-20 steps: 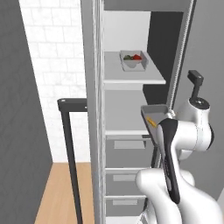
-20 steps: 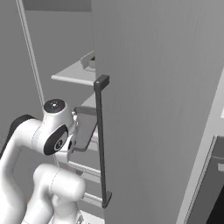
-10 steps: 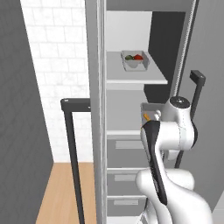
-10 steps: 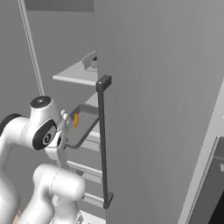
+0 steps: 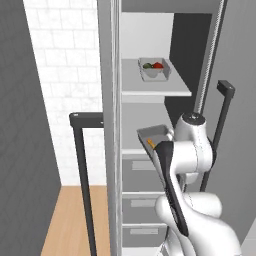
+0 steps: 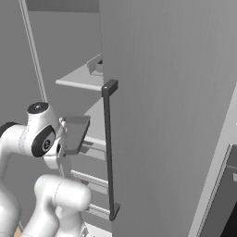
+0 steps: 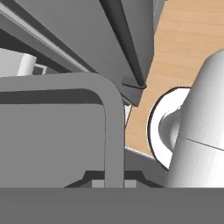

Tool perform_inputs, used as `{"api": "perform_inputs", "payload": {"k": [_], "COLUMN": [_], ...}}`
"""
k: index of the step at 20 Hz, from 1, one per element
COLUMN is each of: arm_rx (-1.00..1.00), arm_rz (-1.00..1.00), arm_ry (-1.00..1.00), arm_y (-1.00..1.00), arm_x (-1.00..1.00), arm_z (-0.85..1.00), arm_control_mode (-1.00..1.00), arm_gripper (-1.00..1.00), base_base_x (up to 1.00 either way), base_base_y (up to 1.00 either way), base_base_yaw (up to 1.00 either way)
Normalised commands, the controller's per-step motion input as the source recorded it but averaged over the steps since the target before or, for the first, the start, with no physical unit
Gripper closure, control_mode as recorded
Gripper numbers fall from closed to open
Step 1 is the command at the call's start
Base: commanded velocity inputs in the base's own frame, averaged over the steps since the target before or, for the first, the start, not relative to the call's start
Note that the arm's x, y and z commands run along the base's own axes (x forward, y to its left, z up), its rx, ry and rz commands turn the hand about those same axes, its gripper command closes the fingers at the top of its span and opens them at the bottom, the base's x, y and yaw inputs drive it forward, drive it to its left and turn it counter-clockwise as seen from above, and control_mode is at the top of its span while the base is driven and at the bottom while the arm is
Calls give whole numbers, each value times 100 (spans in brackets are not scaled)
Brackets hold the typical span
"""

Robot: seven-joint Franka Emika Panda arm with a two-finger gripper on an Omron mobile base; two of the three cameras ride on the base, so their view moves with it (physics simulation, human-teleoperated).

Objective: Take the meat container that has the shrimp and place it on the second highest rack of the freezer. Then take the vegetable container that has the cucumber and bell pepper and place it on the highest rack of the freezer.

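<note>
the gripper (image 7: 108, 183) looks clamped on the dark-grey tray (image 5: 156, 135) rim; second highest rack (image 5: 131, 148) sits right at its 12 o'clock, so push it straight forward.

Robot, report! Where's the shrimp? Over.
Gripper shut on tray rim. Shrimp in tray, by second highest rack. Veggie bin on highest rack.

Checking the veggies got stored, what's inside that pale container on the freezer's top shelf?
In the pale container on the highest rack, a red bell pepper and something dark green, likely the cucumber, show. Its walls cover the rest.
</note>
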Motion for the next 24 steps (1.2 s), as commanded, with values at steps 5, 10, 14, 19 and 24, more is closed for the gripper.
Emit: {"api": "perform_inputs", "payload": {"k": [5,10,14,19,24], "arm_rx": [1,1,0,0,0], "arm_rz": [-2,-8,-7,-5,-1], "arm_ry": [0,1,2,3,4], "arm_y": [-3,-5,0,-2,-1], "arm_x": [75,97,89,77,63], "arm_z": [0,-1,-3,-5,-22], "arm_control_mode": [-100,-100,-100,-100,-100], "arm_gripper": [100,100,100,100,100], "base_base_x": [0,0,0,0,0], "base_base_y": [0,0,0,0,0], "base_base_yaw": [0,0,0,0,0]}}
